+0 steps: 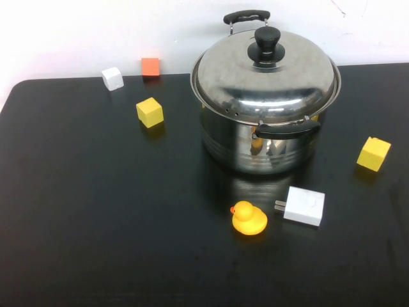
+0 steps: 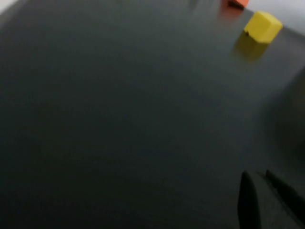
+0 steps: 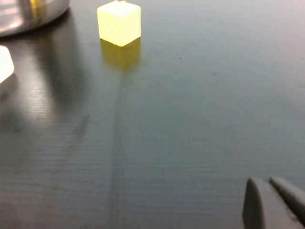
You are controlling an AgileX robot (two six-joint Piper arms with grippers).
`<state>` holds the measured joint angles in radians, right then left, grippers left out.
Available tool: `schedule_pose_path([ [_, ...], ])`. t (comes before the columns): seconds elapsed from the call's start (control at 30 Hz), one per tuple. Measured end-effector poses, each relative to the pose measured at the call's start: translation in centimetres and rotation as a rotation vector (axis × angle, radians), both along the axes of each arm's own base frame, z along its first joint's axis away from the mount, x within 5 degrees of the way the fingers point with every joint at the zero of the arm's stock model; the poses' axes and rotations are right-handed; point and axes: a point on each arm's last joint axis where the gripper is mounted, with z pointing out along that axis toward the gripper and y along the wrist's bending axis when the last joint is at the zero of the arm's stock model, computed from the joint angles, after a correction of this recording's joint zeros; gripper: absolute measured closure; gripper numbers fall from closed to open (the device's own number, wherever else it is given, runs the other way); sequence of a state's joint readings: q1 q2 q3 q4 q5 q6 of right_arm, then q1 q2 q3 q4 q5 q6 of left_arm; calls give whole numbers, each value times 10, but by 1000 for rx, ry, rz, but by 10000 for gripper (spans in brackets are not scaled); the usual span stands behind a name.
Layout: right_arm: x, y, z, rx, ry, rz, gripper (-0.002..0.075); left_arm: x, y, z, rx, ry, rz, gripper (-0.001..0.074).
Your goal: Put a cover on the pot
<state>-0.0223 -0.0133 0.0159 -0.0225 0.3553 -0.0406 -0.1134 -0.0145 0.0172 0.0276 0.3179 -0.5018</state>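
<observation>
A duck (image 1: 248, 218) and plug (image 1: 303, 205) lie side by side on the counter (image 1: 96, 211); white (image 1: 112, 78), orange (image 1: 150, 66) and two yellow cubes (image 1: 149, 112) (image 1: 373, 153) scattered.

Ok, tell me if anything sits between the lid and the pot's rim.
Nothing visible does. The lid already sits on the pot, slightly tilted. The left gripper hangs over bare table with fingers close together; the right gripper is likewise shut, well away from the yellow cubes.
</observation>
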Motion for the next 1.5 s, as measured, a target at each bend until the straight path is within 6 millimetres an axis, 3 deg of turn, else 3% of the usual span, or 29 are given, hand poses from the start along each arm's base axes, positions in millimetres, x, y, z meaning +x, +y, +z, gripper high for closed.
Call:
schedule_pose_path([
  [0.1,0,0,0,-6,0,2,728,0,0,0,143,-14,-40,737],
  [0.27,0,0,0,-8,0,3,728,0,0,0,201,-20,-58,737],
  [1.5,0,0,0,-8,0,3,728,0,0,0,198,-17,-53,737],
])
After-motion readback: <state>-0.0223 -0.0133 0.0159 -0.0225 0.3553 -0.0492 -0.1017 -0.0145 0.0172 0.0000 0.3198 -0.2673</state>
